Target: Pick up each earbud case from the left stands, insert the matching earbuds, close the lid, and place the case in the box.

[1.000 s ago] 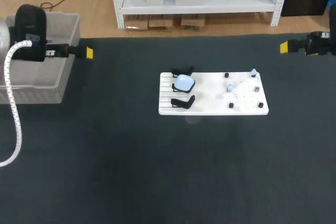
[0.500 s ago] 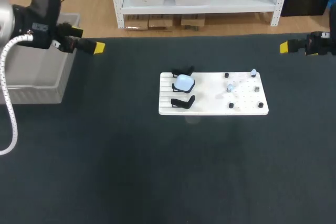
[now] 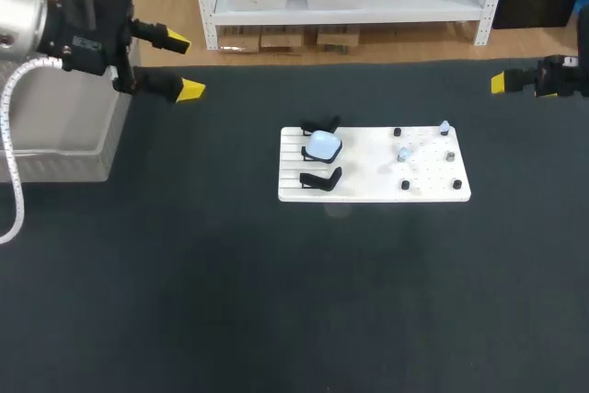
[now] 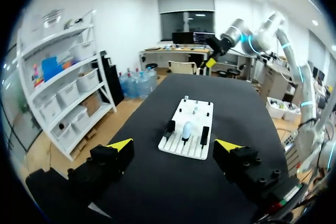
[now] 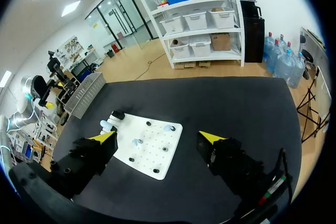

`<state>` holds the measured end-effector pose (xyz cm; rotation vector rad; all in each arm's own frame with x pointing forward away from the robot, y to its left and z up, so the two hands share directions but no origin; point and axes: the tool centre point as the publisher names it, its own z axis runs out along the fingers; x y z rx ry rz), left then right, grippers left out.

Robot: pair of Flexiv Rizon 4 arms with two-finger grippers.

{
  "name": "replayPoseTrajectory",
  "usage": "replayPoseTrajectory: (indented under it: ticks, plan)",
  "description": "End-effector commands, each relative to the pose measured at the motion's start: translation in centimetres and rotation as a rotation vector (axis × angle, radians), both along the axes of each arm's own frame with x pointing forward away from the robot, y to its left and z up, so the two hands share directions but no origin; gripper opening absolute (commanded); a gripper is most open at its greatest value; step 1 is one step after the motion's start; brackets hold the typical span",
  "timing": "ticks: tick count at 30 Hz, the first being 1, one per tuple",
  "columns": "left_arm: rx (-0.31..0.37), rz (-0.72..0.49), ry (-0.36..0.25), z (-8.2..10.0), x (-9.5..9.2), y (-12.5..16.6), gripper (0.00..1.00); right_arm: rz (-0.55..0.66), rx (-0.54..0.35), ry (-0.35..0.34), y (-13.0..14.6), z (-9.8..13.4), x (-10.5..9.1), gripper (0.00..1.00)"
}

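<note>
Earbud case [image 3: 323,144], pale blue, is seen seated on the middle of three black stands [image 3: 320,179] at the left end of the white board [image 3: 377,189]; the two stands beside it appear bare. Over the last second the left gripper [image 3: 184,67] is carried away from above the grey box [image 3: 103,165] at the table's left edge and out over the dark mat. It is also turned, so that both yellow tips are now shown instead of one. The right gripper [image 3: 498,83] is kept where it was, at the far right edge, well apart from the board. Case and board are not shifted.

This is judged to be the start of an approach to the case, with the pick-up not yet made. In the left wrist view the fingers are spread wide, nothing is held or touched, and the case is framed ahead between them, well off. The right gripper's fingers are likewise parted wide and empty. Two small pale items [image 3: 403,152] among the pegs are probably the earbuds, though they are too small for certainty.
</note>
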<state>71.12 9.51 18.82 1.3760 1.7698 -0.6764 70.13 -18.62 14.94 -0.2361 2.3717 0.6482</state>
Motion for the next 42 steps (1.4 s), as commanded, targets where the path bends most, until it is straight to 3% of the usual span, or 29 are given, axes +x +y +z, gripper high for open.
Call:
replayPoseTrajectory:
  ticks: [1, 11, 14, 23, 27, 32, 42]
  plan:
    - [0.028, -0.030, 0.005, -0.7, 1.1, -1.2, 1.00, -0.001, -0.002, 0.000, 0.0, 0.0, 0.0, 1.00]
    - [0.066, -0.122, 0.008, -2.3, 2.2, -2.8, 1.00, -0.001, -0.002, 0.000, 0.0, 0.0, 0.0, 1.00]
    - [0.060, -0.145, 0.028, -3.2, 2.4, -3.0, 1.00, -0.001, -0.002, 0.000, 0.0, 0.0, 0.0, 1.00]
    - [0.039, -0.242, 0.016, -5.7, 2.2, -4.0, 1.00, -0.001, -0.002, 0.000, 0.0, 0.0, 0.0, 1.00]
    - [0.036, -0.266, -0.038, -6.7, 1.8, -4.8, 1.00, -0.001, -0.002, 0.000, 0.0, 0.0, 0.0, 1.00]
    - [0.020, -0.301, -0.051, -7.6, 1.4, -6.1, 1.00, -0.001, -0.002, 0.000, 0.0, 0.0, 0.0, 1.00]
    - [0.004, -0.354, -0.016, -9.2, 1.5, -7.9, 1.00, -0.001, -0.002, 0.000, 0.0, 0.0, 0.0, 1.00]
